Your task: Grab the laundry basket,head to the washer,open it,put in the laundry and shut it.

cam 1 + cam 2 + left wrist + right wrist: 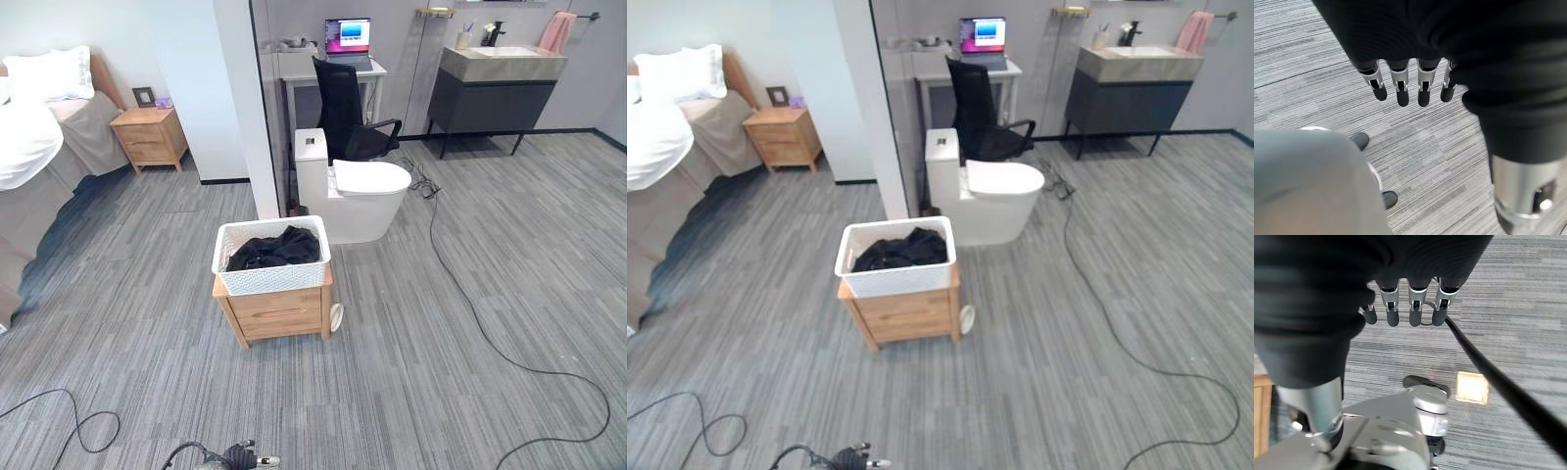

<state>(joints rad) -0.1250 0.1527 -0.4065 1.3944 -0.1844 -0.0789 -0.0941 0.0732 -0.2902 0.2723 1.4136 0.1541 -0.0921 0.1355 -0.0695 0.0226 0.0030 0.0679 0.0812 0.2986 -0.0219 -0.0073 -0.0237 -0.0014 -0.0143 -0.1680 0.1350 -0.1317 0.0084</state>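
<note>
A white basket (271,257) holding dark laundry (276,248) sits on a small wooden surface (279,313) in the middle of a grey striped floor (470,372). Just behind it stands a white toilet (358,196), with a black chair (348,113) and a desk carrying a laptop (348,37) further back. A bed (39,147) and nightstand (149,137) lie to the left. The left robot hand (1400,83) hangs over the floor, fingers straight and released, holding nothing. The right robot hand (1410,308) hangs likewise, fingers released.
</note>
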